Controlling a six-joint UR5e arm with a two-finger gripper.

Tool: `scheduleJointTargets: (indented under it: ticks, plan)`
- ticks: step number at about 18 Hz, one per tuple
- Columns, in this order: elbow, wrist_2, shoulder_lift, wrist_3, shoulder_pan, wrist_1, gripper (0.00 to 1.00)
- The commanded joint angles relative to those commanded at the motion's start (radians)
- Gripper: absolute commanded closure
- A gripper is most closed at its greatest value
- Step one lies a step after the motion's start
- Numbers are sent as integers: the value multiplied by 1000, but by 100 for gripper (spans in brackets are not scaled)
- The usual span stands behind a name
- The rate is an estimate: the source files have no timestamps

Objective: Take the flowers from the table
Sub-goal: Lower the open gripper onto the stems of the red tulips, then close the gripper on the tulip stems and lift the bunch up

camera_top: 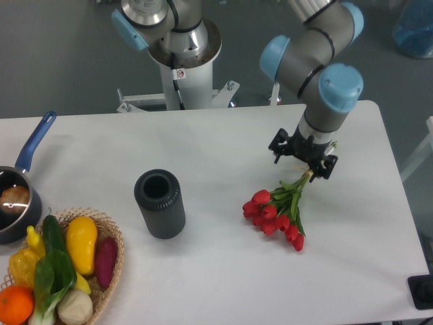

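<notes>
At the far left edge of the frame a dark saucepan (pixel 12 210) with a blue handle is seen on the white surface (pixel 223 277). In the lower left corner a wicker basket (pixel 111 267) is filled with produce: an orange, a yellow pepper, a cucumber, a purple item and leafy greens among them. Left of centre a dark ribbed cylinder (pixel 160 204) is stood upright, its open mouth facing up. Right of centre the flowers (pixel 279 212) are laid flat on the surface, red heads toward the lower left and the tied pale stems pointing to the upper right. Directly above the stem end, in the upper right of the frame, the end effector (pixel 304 157) is positioned with its fingers spread apart. Nothing is seen to be held between them, and whether the stems are touched cannot be told.
</notes>
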Motion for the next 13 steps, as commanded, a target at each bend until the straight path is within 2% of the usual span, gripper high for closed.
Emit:
scheduleJointTargets:
  ticks: [3,8,9,12,13]
  plan:
    - [9,0,-52,0,-21,32,0]
    - [6,0,-84,-3,-35,92,0]
    - [9,-2,-85,-5,-35,106,8]
    - [12,-2,-75,-21,-35,107,72]
    - [14,0,-71,-21,-35,107,86]
